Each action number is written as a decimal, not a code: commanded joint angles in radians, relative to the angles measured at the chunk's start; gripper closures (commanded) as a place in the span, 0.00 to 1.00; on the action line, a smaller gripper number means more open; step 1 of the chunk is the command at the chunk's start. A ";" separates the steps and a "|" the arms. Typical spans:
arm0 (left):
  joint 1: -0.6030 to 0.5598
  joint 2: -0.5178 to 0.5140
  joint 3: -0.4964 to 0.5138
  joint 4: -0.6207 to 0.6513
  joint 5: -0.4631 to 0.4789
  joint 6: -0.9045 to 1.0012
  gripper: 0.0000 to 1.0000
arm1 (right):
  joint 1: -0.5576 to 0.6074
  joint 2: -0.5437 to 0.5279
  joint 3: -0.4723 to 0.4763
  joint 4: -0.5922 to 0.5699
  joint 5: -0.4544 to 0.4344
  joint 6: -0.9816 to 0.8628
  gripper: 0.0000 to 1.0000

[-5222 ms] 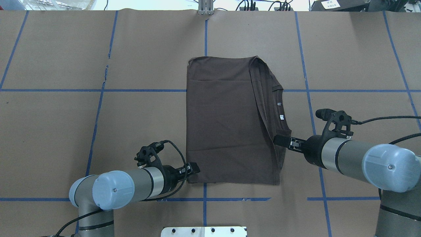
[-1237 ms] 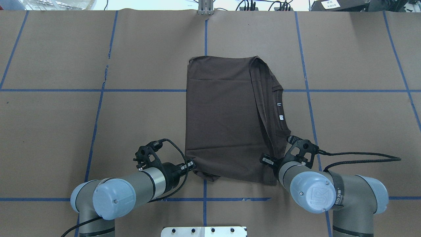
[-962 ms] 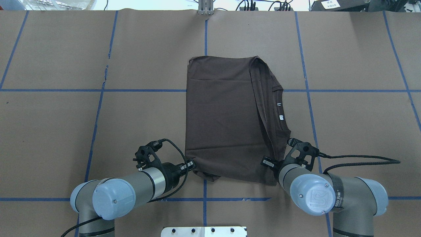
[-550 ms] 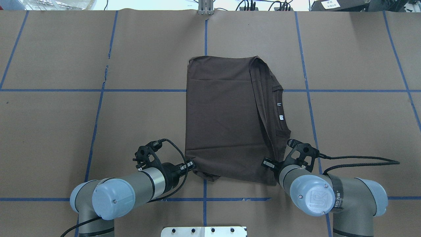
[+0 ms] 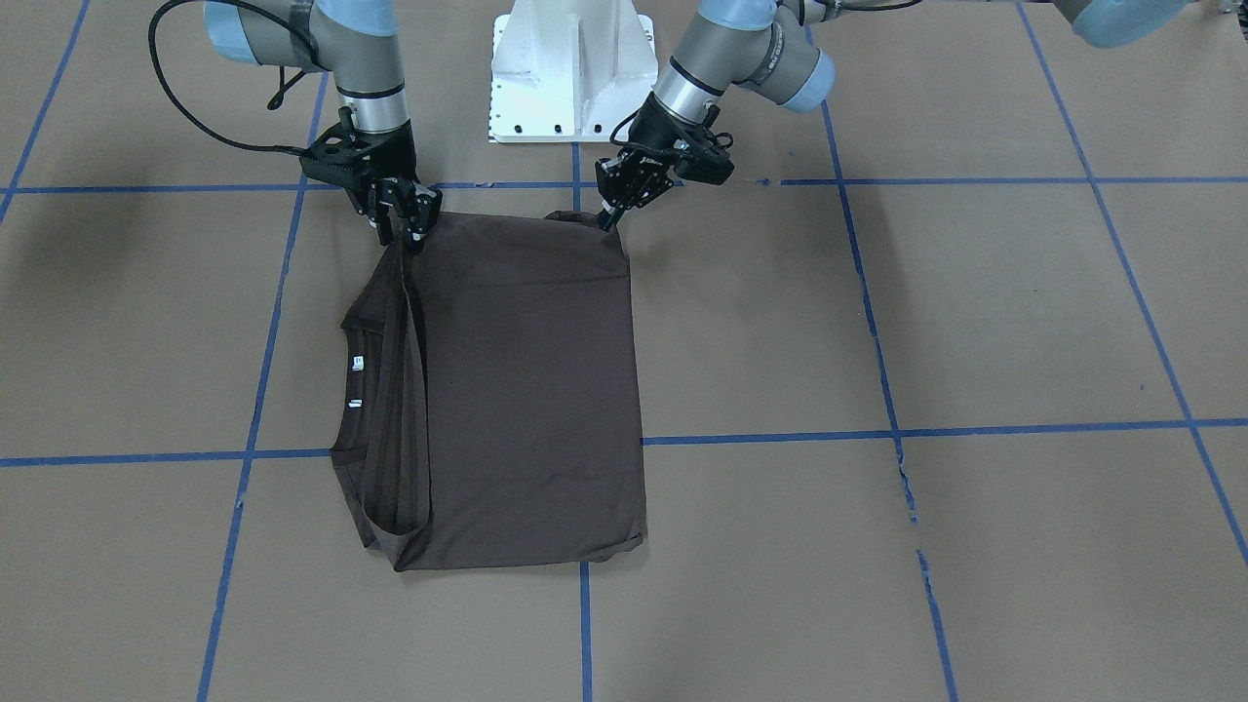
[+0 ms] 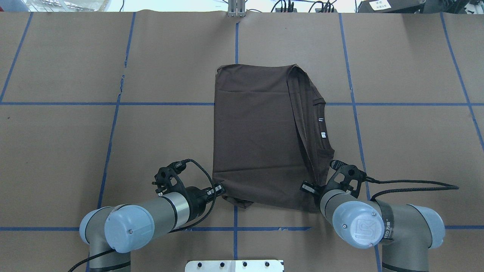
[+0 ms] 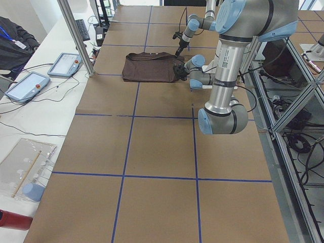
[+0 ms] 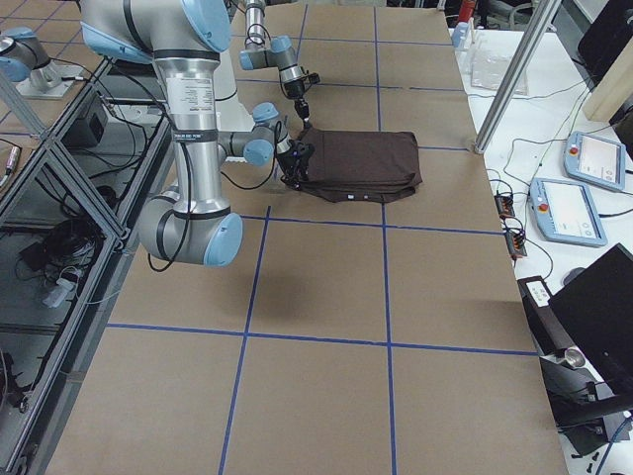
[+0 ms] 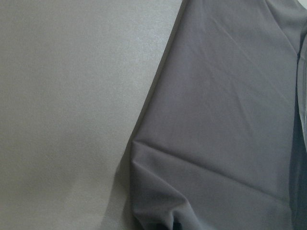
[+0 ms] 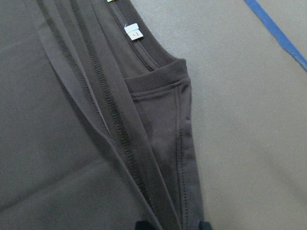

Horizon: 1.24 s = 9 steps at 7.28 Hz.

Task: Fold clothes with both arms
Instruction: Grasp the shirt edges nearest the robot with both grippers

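The dark brown T-shirt [image 6: 257, 136] lies folded lengthwise on the paper-covered table, collar and white neck tags [image 6: 323, 134] along its right side. My left gripper [image 6: 221, 188] is shut on the near left corner, which is puckered and slightly raised; in the front-facing view the left gripper [image 5: 609, 216] pinches that corner. My right gripper [image 6: 307, 187] is closing on the near right corner by the layered hems, and it is at the same spot in the front-facing view [image 5: 409, 232]. The right wrist view shows fingertips [image 10: 205, 225] at the bottom edge with the hem between them.
The white pedestal [image 5: 570, 68] stands just behind both grippers. A black cable [image 6: 416, 185] trails right from the right wrist. Blue tape lines [image 6: 162, 103] grid the brown paper. Off the table's far edge are an aluminium post [image 7: 76, 35] and teach pendants [image 7: 63, 63].
Since 5.2 s ago the right arm swung from the shirt's right edge to its near right corner, and the near left corner was pinched up. In the last second almost nothing moves.
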 commanded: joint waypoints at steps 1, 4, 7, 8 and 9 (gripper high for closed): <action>0.000 0.001 -0.003 0.001 -0.001 0.000 1.00 | 0.000 0.007 0.004 0.001 0.000 0.024 1.00; 0.000 -0.001 -0.005 0.001 -0.001 0.000 1.00 | 0.001 0.006 0.008 0.001 -0.005 0.024 1.00; 0.000 -0.002 -0.003 0.001 -0.007 0.004 1.00 | -0.005 0.000 0.020 -0.097 -0.017 -0.066 0.00; 0.000 -0.002 -0.003 0.001 -0.009 0.016 1.00 | -0.008 0.001 0.025 -0.099 -0.018 -0.067 0.00; 0.000 -0.002 -0.003 0.001 -0.009 0.016 1.00 | -0.011 0.003 0.027 -0.099 -0.021 -0.064 0.00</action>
